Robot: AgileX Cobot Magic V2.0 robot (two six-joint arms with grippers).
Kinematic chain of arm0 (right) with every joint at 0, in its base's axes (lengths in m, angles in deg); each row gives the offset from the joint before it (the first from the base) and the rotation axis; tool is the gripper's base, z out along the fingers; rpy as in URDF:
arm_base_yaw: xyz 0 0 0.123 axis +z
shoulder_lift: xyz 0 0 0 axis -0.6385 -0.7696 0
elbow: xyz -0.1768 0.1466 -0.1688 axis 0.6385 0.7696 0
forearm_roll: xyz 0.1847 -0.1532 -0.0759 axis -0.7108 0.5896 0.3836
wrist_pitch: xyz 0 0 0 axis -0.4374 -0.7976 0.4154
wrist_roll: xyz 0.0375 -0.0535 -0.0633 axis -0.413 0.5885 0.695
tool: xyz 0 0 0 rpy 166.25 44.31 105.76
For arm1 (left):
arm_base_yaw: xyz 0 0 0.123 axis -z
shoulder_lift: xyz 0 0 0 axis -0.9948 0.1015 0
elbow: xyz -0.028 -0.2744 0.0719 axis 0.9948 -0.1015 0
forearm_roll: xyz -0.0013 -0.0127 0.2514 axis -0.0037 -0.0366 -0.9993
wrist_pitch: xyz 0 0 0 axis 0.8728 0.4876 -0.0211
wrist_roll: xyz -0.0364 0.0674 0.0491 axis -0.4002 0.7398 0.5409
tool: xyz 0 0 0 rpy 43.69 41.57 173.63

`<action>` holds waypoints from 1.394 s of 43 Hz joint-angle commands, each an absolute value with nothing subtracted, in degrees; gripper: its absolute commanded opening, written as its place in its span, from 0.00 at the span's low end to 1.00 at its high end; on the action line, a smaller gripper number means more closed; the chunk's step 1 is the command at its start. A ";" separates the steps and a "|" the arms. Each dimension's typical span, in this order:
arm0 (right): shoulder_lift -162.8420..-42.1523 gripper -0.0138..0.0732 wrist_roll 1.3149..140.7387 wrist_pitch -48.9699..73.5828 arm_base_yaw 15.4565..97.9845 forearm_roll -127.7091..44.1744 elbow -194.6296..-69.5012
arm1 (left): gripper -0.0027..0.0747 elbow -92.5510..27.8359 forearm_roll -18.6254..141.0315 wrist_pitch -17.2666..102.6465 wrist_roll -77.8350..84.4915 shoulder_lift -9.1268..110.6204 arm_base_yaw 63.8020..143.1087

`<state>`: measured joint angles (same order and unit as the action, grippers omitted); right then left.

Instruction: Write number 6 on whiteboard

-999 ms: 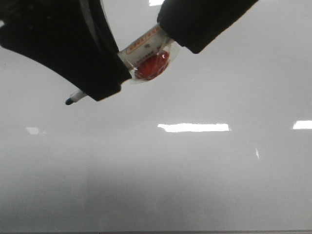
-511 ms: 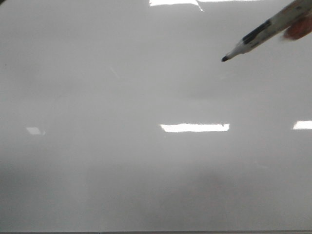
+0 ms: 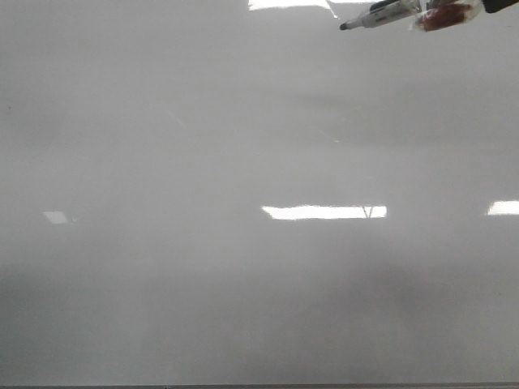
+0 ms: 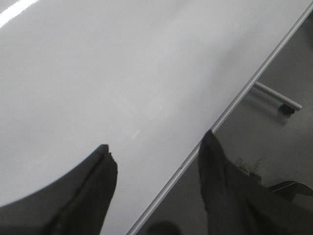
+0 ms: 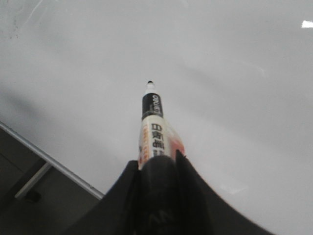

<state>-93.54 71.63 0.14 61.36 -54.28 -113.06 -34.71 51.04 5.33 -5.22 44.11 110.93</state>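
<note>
Plainly, no number 6 is showing anywhere on the whiteboard (image 3: pixel 243 146) yet; the glossy grey-white surface is carrying only bright light reflections, so the digit is looking still undone. The marker (image 5: pixel 153 128) is sitting uncapped, its dark tip pointing out over the upper part of the board, right of centre, and it is not possible to tell from the wrist view whether the tip is touching or hanging just above the surface. The right hand (image 5: pixel 157 169) is gripping the marker's barrel tightly, its fingers closed around the labelled body. The left hand (image 4: pixel 156 161) is hanging spread apart and holding nothing, straddling the board's thin metal edge (image 4: pixel 230 110).

The main risk is judged to be pressure: too light and the line is skipping, too heavy and the marker is sliding back within the grip or tilting. Starting here is leaving ample room, so the tall stroke should not be running off the board. The glare is likely to be hiding a thin black line, making a broken loop hard to notice.
</note>
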 commanded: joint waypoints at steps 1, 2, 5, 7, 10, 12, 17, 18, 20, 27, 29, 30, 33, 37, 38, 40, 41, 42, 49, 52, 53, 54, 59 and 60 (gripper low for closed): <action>-95.60 0.08 72.36 7.03 61.49 -56.43 -114.82 | 0.51 -33.25 52.66 9.22 -5.87 43.60 110.67; -96.09 0.08 72.36 7.46 61.49 -56.49 -114.97 | 0.51 -33.25 52.66 9.22 -5.87 43.60 110.67; -97.91 0.08 72.36 8.02 61.49 -56.49 -115.90 | 0.51 -33.25 52.66 9.22 -5.87 43.60 110.67; -99.28 0.08 72.36 8.02 61.49 -56.49 -116.93 | 0.51 -33.25 52.66 9.22 -5.87 43.60 110.67; -101.42 0.08 72.36 8.32 61.49 -56.49 -118.60 | 0.51 -33.25 52.66 9.22 -5.87 43.60 110.67; -102.67 0.08 72.36 9.12 61.44 -56.49 -119.51 | 0.51 -33.25 52.66 9.22 -5.87 43.60 110.67; -105.65 0.08 72.36 13.08 61.37 -56.49 -120.83 | 0.51 -33.25 52.66 9.31 -5.87 43.60 110.67; -106.17 0.08 72.36 13.82 61.37 -56.49 -121.07 | 0.51 -33.25 52.66 9.31 -5.87 43.60 110.67; -107.31 0.08 72.36 14.27 61.37 -56.49 -121.78 | 0.51 -33.25 52.66 9.31 -5.87 43.60 110.67; -111.58 0.08 72.36 15.64 61.37 -56.49 -124.80 | 0.51 -33.25 52.66 9.31 -5.87 43.60 110.67; -112.83 0.08 72.36 16.02 61.37 -56.49 -125.66 | 0.51 -33.25 52.66 9.31 -5.87 43.60 110.67; -113.37 0.08 72.36 16.09 61.37 -56.49 -126.03 | 0.51 -33.25 52.66 9.31 -5.87 43.60 110.67; -115.38 0.08 72.36 16.15 61.37 -56.49 -127.26 | 0.51 -33.25 52.66 9.31 -5.87 43.60 110.67; -117.86 0.08 72.36 15.35 61.37 -56.18 -128.53 | 0.51 -33.25 52.66 9.31 -5.87 43.60 110.67; -118.38 0.08 72.36 14.85 61.37 -56.03 -128.60 | 0.51 -33.25 52.66 9.31 -5.87 43.60 110.67; -119.48 0.08 72.36 13.69 61.47 -55.87 -128.66 | 0.51 -33.25 52.66 9.31 -5.87 43.60 110.67; -120.08 0.08 72.36 12.51 61.47 -55.82 -128.66 | 0.51 -33.25 52.66 9.31 -5.87 43.60 110.67; -120.52 0.08 72.36 11.36 61.47 -55.67 -128.66 | 0.51 -33.25 52.66 9.31 -5.87 43.60 110.67; -122.33 0.08 72.34 1.54 61.31 -50.28 -128.42 | 0.51 -33.25 52.66 9.45 -5.87 43.60 110.67; -121.77 0.08 71.57 1.57 60.09 -48.82 -128.42 | 0.51 -33.25 52.66 9.45 -5.87 43.60 110.67; -121.35 0.08 71.43 2.13 59.48 -48.89 -128.42 | 0.51 -33.25 52.66 9.45 -5.87 43.60 110.67; -120.91 0.08 71.29 3.05 59.19 -48.90 -128.48 | 0.51 -33.25 52.66 9.45 -5.87 43.60 110.67; -119.82 0.08 71.28 7.21 59.18 -49.20 -128.73 | 0.51 -33.25 52.66 9.45 -5.87 43.60 110.67; -119.82 0.08 71.28 7.71 59.37 -49.40 -128.73 | 0.51 -33.25 52.66 9.45 -5.87 43.60 110.67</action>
